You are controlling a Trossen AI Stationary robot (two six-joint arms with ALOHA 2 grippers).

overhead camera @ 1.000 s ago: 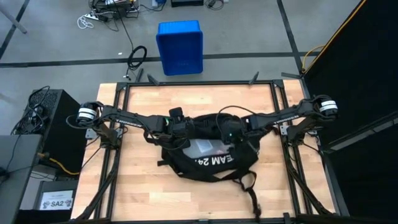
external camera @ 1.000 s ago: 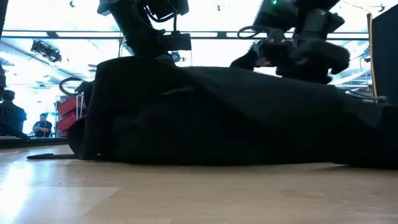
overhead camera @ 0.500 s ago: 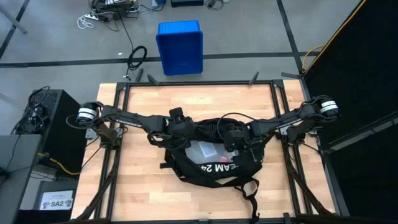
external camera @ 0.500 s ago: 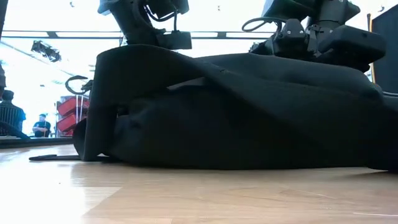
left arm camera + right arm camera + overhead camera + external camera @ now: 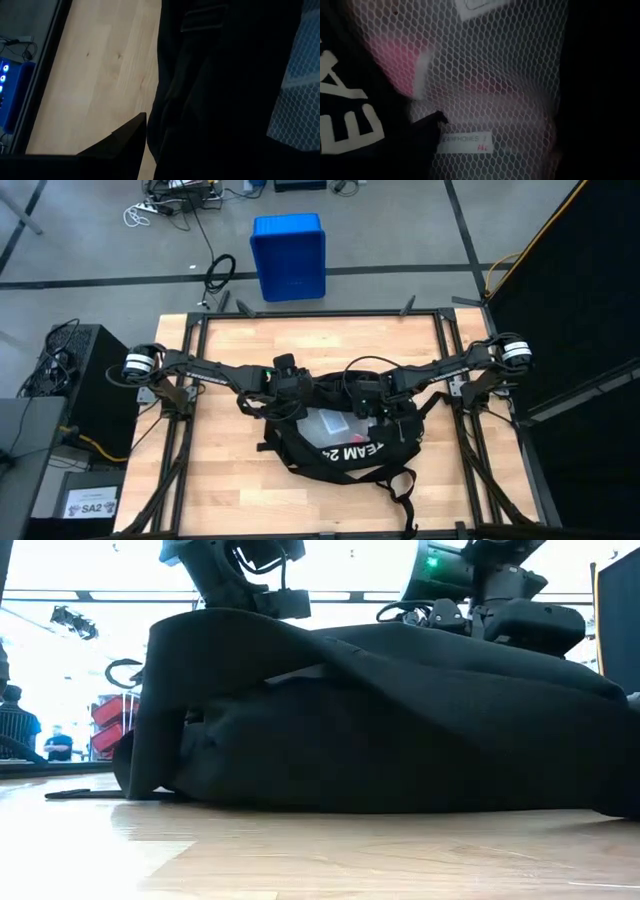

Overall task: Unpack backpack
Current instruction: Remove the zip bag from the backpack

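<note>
The black backpack (image 5: 345, 442) lies flat mid-table with white lettering (image 5: 352, 452) on its near panel, and its straps (image 5: 405, 485) trail toward the near edge. Its top stands open over a white mesh pouch (image 5: 495, 75) holding pink and white items and a label. My left gripper (image 5: 290, 392) is at the opening's left edge, shut on black fabric. My right gripper (image 5: 368, 405) points steeply down over the pouch, open; one fingertip (image 5: 427, 131) shows just above the mesh, touching nothing that I can see. My left gripper holds the backpack's fabric at the left rim of the opening (image 5: 215, 625), coming slanting down from the table's left. That rim is drawn up off the table in a ridge. The backpack's body rests on the wood. The fabric hides the fingers.
A blue plastic crate (image 5: 289, 255) stands on the floor beyond the table's far edge. Bare wood (image 5: 220, 470) lies left, right and near of the backpack. A black cabinet (image 5: 85, 385) stands off the table's left side. People (image 5: 60, 745) show far off in the room.
My right gripper has sunk into the backpack's opening toward the mesh pouch and tipped more steeply down. The backpack's lettered near panel has slid a little toward the near edge. Its left rim stands higher than before.
</note>
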